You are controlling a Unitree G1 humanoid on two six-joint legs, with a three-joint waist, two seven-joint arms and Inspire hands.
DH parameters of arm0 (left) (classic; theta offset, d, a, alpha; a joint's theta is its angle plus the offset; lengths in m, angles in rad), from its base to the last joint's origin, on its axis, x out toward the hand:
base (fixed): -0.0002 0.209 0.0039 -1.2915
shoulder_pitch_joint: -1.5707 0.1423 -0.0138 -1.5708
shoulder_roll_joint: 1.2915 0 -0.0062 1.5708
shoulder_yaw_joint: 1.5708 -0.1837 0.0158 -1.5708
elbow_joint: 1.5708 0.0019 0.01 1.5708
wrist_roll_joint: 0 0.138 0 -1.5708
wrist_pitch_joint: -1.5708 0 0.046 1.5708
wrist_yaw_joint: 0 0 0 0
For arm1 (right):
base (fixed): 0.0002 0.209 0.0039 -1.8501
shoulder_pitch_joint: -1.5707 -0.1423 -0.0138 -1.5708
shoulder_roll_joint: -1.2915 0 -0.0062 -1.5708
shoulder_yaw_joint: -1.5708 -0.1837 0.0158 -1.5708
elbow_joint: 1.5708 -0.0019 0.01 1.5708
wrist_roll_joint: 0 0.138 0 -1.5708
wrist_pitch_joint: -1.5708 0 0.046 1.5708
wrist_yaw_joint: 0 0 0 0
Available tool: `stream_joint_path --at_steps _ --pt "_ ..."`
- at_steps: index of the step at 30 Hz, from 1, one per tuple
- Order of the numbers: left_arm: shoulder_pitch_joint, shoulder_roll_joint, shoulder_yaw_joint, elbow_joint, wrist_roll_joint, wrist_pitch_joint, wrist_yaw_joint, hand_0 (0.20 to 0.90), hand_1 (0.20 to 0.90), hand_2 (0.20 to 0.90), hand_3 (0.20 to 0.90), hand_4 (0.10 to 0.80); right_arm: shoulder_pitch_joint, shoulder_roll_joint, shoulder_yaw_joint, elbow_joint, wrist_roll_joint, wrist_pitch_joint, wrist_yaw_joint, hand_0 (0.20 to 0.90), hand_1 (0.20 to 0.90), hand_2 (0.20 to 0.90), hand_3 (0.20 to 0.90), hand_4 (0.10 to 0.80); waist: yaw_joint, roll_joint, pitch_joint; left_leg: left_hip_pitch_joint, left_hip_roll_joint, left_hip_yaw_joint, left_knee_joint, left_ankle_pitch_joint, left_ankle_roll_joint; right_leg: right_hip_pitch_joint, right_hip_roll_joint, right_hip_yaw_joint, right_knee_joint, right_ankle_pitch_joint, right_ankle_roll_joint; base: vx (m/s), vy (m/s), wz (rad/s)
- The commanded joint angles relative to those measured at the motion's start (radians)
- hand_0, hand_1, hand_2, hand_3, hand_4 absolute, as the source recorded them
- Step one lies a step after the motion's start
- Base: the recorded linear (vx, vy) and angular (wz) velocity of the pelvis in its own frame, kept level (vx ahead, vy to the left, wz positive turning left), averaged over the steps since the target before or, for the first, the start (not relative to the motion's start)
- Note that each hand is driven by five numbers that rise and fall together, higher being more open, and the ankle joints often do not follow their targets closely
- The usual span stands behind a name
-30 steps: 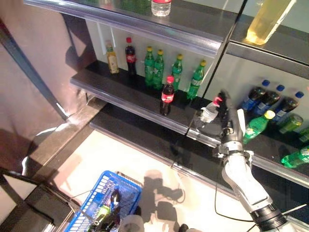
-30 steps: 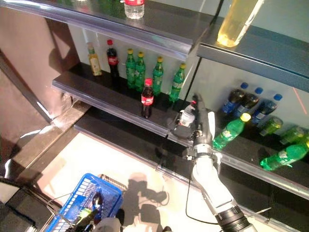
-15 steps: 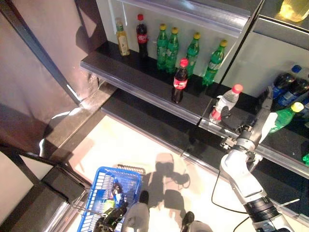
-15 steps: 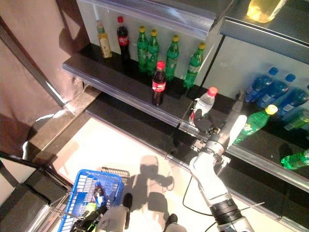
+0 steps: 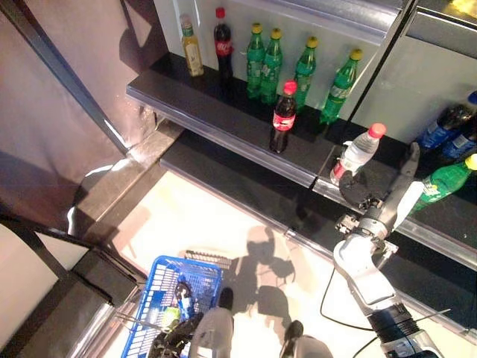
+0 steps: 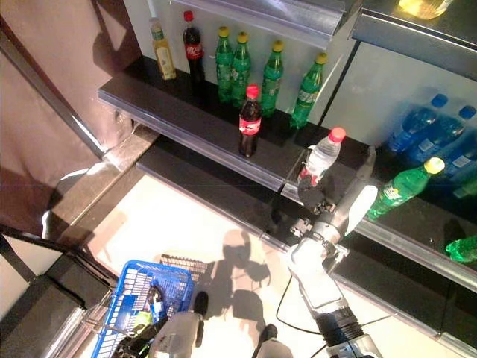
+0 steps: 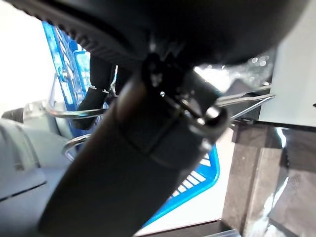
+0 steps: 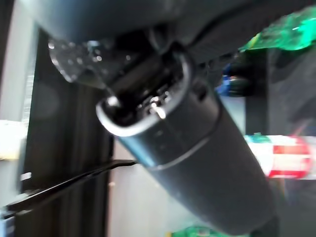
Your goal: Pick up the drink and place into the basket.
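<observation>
A clear drink bottle (image 5: 358,154) with a red cap stands upright at the front edge of the lower right shelf (image 5: 440,227). My right hand (image 5: 363,195) is at its base, open, with one finger standing straight beside it. The bottle also shows in the right eye view (image 6: 322,156), with the right hand (image 6: 314,200) below it. My left hand (image 5: 176,342) is shut on the thin wire handles (image 7: 240,101) of the blue basket (image 5: 159,293), which hangs low at the left. A dark bottle and a green item lie in the basket.
Green bottles (image 5: 302,68), a dark cola bottle (image 5: 284,115) near the shelf front, another cola bottle (image 5: 222,43) and a yellow bottle (image 5: 191,49) stand on the left shelf. Blue-capped and green bottles (image 5: 449,177) stand on the right shelf. A dark ledge (image 5: 89,268) runs along the left.
The camera has tilted down. The clear bottle has stayed at the shelf's front edge, and the bottle now shows more fully. The blue basket still hangs low.
</observation>
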Motion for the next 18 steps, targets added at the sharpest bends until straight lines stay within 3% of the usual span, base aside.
stream_joint_path --at_steps 1,6,12,18 --pt "0.035 0.065 -0.041 -0.116 0.034 -0.141 -0.062 0.300 0.300 0.300 0.200 0.100 -0.105 -0.015 -0.017 -0.081 -0.002 -0.089 -0.073 0.900 0.900 0.900 0.900 0.800 0.008 0.010 -0.037 -0.103 -0.011 -0.019 0.065 0.035 -0.033 -0.019 0.017 -0.016 0.031 0.027 -0.055 -0.110 0.010 0.03" --pt "-0.032 0.095 -0.076 -0.137 -0.012 -0.149 -0.070 0.300 0.300 0.300 0.200 0.100 -0.266 -0.022 -0.039 0.002 0.054 -0.089 -0.158 0.900 0.900 0.900 0.900 0.800 0.015 0.032 0.040 -0.163 -0.036 -0.035 0.090 0.020 -0.017 -0.109 0.004 -0.013 0.081 0.030 -0.064 -0.101 0.016 0.03" --pt "-0.093 0.105 -0.116 -0.171 -0.036 -0.162 -0.063 0.300 0.300 0.300 0.200 0.100 -0.388 -0.046 -0.045 0.064 0.100 -0.102 -0.173 0.900 0.900 0.900 0.900 0.800 0.015 0.049 0.097 -0.207 -0.055 -0.038 0.103 0.011 0.002 -0.189 -0.003 0.000 0.125 0.027 -0.064 -0.081 0.016 0.01" --pt "-0.128 0.106 -0.148 -0.213 -0.043 -0.178 -0.038 0.300 0.300 0.300 0.200 0.100 -0.456 -0.065 -0.051 0.071 0.099 -0.104 -0.194 0.900 0.900 0.900 0.900 0.800 0.009 0.053 0.105 -0.256 -0.066 -0.026 0.087 0.012 0.026 -0.286 -0.002 0.018 0.147 0.036 -0.056 -0.039 0.024 -0.02"
